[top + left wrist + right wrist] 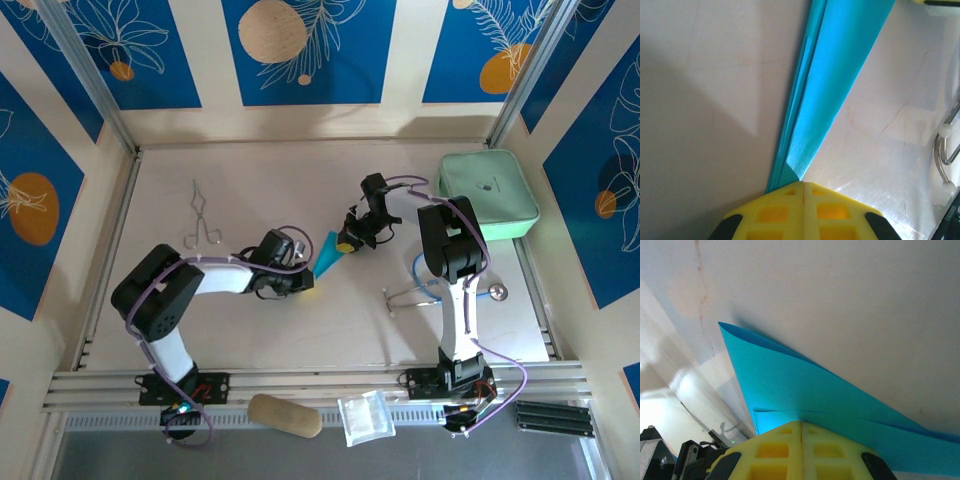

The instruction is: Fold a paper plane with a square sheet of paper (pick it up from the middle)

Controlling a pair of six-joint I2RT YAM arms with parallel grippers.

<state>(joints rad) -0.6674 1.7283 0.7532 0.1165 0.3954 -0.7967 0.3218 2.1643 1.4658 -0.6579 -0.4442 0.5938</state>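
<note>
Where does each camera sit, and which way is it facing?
Top external: above and behind, looking down on the table; left arm, right arm show.
Left wrist: looks along the left gripper, shut on the paper plane's narrow tip.
Right wrist: looks along the right gripper, shut on its wide end.
Shared: paper plane, in all three.

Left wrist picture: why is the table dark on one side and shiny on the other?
In the left wrist view, a shadow darkens the table left of the paper plane, while light glares off it on the right, near the left gripper; in the right wrist view, a bright patch sits at lower left; the top view looks evenly lit.
</note>
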